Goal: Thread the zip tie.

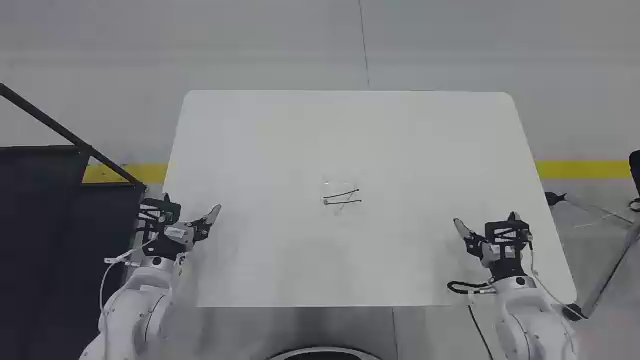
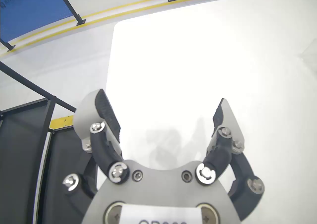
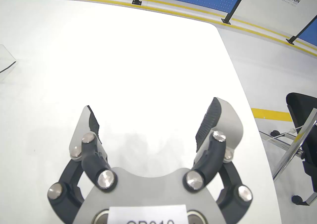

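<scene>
Zip tie (image 1: 342,198) lies central on the bench (image 1: 300,130); left end effector (image 2: 161,102) at eight o'clock, right end effector (image 3: 151,104) at four, both wide open, empty (flanking it, presumably for two-handed threading).

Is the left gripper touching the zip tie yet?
Apart. The top view shows the open left gripper at the edge of the table, with bare surface between it and the zip tie.
</scene>
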Tool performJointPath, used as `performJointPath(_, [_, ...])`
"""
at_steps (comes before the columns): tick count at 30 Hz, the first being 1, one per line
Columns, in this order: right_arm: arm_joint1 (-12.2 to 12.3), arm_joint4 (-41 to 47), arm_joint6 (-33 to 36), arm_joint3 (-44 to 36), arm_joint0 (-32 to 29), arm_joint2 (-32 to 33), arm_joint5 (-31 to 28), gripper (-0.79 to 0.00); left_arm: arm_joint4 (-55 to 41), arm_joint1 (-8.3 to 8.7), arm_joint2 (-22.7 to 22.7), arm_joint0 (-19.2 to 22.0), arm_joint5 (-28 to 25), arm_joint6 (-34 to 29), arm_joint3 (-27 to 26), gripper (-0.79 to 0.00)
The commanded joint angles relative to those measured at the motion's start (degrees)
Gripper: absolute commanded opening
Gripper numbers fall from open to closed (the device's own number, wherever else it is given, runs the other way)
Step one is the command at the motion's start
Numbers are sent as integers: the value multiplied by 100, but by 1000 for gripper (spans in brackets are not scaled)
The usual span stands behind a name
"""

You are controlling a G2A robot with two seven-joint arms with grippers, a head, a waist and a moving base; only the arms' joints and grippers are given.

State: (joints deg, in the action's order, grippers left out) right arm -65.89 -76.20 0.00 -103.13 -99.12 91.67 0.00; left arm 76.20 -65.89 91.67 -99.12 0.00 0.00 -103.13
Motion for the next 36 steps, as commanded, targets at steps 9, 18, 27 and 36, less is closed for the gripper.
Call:
performJointPath(9, [0, 0, 0, 0, 0, 0, 0, 0, 0, 0, 0, 0, 0, 0, 0, -1])
performJointPath(18, [3, 278, 358, -51, 116, -18, -584, 0, -350, 21, 151, -27, -773, 84, 11, 0])
performJointPath(27, [124, 1577, 1688, -24, 578, 178, -2840, 0, -1177, 65, 425, 92, -1942, -8, 247, 0])
performJointPath(36, [179, 2965, 2889, 422, 1246, -112, -3627, 0, -1183, 71, 381, 123, -2050, -221, 206, 0])
